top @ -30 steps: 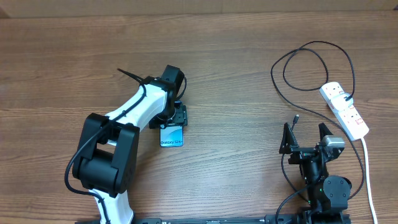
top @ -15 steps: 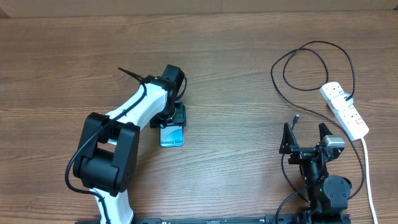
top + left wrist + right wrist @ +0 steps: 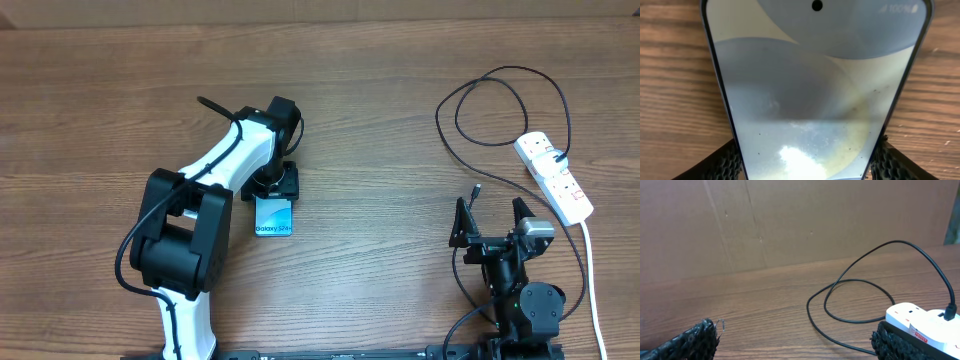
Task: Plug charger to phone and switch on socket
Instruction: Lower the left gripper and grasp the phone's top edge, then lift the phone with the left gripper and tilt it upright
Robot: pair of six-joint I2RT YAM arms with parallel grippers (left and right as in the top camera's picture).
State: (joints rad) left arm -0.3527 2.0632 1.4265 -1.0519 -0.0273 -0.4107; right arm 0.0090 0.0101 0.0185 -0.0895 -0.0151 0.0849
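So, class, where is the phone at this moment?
In the overhead view the phone lies left of centre on the table, its upper end under the left gripper, far from the socket.

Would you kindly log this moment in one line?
left fingers: on phone edges | right fingers: open, empty | charger: tip loose | socket: untouched

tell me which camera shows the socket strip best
The overhead view: the whole socket lies in sight at the right, with its white cord. The right wrist view catches only one end, with the charger plugged in. The left wrist view shows just the phone.
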